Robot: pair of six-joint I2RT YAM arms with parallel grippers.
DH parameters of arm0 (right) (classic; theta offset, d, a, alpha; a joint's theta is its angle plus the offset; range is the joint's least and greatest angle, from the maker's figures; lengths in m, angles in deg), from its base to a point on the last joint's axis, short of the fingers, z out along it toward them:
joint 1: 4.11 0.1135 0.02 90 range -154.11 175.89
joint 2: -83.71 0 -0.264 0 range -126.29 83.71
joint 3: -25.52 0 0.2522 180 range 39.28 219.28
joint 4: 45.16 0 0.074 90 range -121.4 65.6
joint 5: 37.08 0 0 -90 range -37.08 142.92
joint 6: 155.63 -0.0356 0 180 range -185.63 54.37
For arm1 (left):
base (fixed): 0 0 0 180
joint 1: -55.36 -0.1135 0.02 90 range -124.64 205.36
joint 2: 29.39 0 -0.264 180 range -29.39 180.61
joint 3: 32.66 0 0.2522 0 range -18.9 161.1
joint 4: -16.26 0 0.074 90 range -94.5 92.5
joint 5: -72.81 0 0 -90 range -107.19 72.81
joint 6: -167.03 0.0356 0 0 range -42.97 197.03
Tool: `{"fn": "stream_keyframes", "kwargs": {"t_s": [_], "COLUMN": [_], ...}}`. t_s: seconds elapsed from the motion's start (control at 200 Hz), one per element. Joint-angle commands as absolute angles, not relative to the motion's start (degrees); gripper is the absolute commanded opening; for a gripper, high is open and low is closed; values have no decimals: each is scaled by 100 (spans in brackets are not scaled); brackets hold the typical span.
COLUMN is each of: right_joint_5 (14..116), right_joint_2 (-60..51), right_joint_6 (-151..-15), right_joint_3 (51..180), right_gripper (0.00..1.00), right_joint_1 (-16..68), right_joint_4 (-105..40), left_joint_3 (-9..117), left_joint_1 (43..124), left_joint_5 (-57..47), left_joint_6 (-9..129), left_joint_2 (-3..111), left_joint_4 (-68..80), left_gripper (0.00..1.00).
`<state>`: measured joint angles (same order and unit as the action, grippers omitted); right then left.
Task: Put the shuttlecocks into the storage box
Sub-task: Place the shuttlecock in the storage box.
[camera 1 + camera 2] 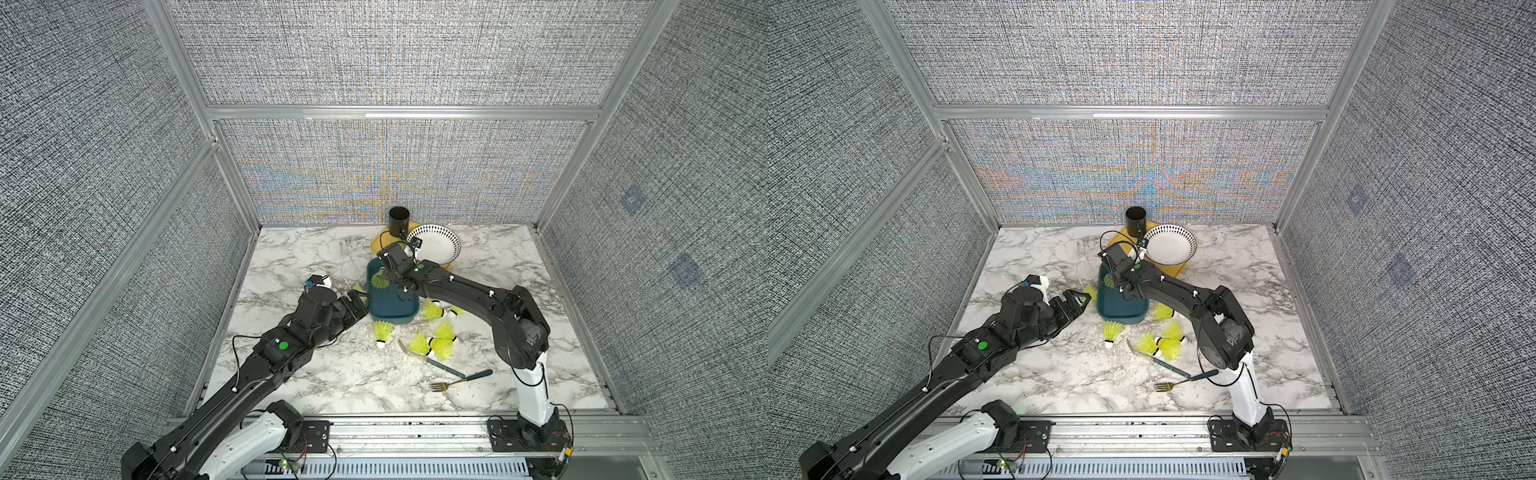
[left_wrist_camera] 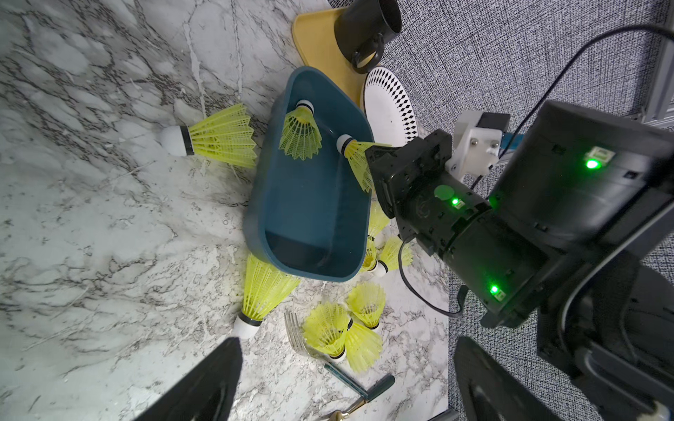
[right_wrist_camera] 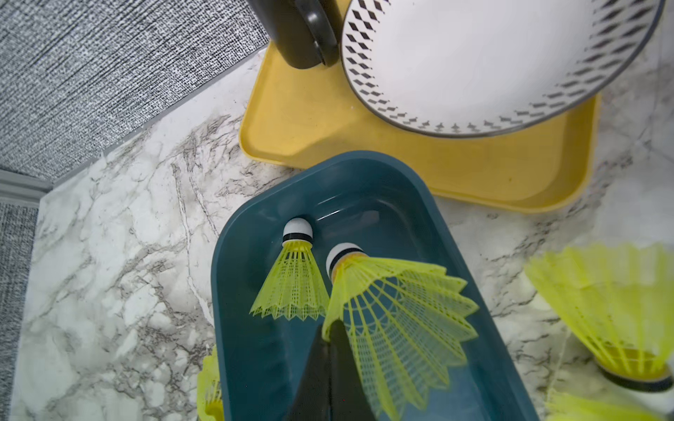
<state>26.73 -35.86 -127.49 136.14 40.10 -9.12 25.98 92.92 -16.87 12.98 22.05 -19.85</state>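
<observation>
Top views: right end effector [image 1: 387,277] sits over the far end of the storage box [image 1: 388,309]. A yellow skirt shows beside it inside the walls; can't tell from here if that's the gripped one. Left end effector [image 1: 1084,301] is spread wide and empty, just beside the box's left wall, with a loose shuttlecock [image 1: 358,287] on the desk [image 1: 311,374] right by it, so the left arm is nearer that one. The other shuttlecocks [image 1: 441,348] lie off the box's near and right sides, closer to the right arm, with the forks [image 1: 442,386] on the near side of them. Left wrist view: one resting shuttlecock [image 2: 301,133] lies inside at the far end, and the held shuttlecock [image 2: 359,160] is beside it. The right arm's wrist blocks the grip point. The loose one's skirt is at the outer wall, cork pointing away. Right wrist view: fingers [image 3: 313,382] are pinched together on the held skirt's rim. Its long axis runs roughly along the box's length, cork toward the yellow tray [image 3: 401,164], which carries the bowl [image 3: 474,54] and black mug [image 3: 299,32]. My read: it's inside the walls, so the next move is just letting go. Can't tell if the skirt touches the floor of the box, and the box's near end is cut off here.
</observation>
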Motion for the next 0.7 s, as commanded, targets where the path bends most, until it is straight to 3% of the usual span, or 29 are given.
{"fn": "stream_keyframes", "kwargs": {"t_s": [0.0, 0.696], "right_joint_5": [2904, 3205], "right_joint_2": [-3689, -3819], "right_joint_6": [-13756, -15781], "right_joint_3": [13730, 12960], "right_gripper": [0, 0], "right_joint_1": [3977, 3681], "right_joint_4": [-905, -2338], "left_joint_3": [2687, 2726], "left_joint_1": [9289, 9268], "left_joint_5": [-1575, -1538], "left_joint_6": [1432, 1789], "left_joint_2": [2253, 2190], "left_joint_4": [-1745, -1808], "left_gripper": [93, 94]}}
